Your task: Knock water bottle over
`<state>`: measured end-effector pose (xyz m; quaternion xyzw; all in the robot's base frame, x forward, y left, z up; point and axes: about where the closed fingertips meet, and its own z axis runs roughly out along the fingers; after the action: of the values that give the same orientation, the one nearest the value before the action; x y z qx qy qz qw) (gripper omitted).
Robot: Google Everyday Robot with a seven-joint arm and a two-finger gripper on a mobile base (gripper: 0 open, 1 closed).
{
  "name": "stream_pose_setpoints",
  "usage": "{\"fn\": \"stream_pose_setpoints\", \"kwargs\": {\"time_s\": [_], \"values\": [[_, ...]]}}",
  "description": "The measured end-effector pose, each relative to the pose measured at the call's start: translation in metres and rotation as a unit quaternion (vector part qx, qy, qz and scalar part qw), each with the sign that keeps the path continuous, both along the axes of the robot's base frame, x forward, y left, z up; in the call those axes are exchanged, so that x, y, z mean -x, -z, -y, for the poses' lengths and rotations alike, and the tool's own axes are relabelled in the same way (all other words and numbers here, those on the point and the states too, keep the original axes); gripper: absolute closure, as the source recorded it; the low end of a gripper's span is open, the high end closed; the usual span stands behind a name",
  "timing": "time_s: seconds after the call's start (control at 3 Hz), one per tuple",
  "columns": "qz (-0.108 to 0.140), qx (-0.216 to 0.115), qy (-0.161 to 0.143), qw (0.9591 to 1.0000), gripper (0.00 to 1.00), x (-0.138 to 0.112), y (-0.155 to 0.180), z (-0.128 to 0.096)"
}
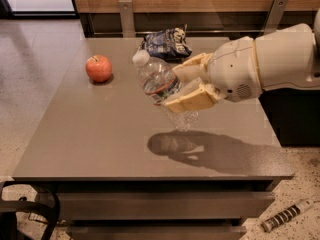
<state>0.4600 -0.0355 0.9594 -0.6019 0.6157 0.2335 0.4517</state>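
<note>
1. My claw reaches in from the right edge of the surface and hangs over its middle, a little toward the far side. Its two tan fingers sit one above and one below the bottle. I read that as closed on the bottle's middle.
2. The bottle is well off upright. Its cap leans toward the far left corner and its base points down and to the right, below my lower finger.
3. The shadow lies toward the near edge, apart from the base. I judge the base is clear of the surface, or close to it. I cannot tell for sure.
4. Why held this way: a grip around the middle of the body lets my wrist tilt the bottle instead of just sliding it. The lean is the tipping half done.
5. The apple sits near the left edge on the far side, well apart from the bottle. The bag lies at the far edge, just behind the cap's line.
6. Stage: bottle tilted but not lying down, so the task is not yet done.
7. Next, as I judge it: lower it, let go, and let it come to rest on its side on bare surface.
8. Risk: the ribbed round body may roll toward the apple or an edge once freed.
</note>
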Motion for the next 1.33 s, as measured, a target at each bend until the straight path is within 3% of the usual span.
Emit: {"fn": "stream_pose_setpoints", "kwargs": {"time_s": [0.33, 0.67, 1.33], "values": [[0.006, 0.063, 0.022, 0.9977, 1.0, -0.013, 0.008, 0.001], [0.003, 0.142, 0.046, 0.9888, 1.0, -0.025, 0.028, -0.001], [-0.012, 0.236, 0.068, 0.9694, 1.0, -0.034, 0.06, -0.007]]}}
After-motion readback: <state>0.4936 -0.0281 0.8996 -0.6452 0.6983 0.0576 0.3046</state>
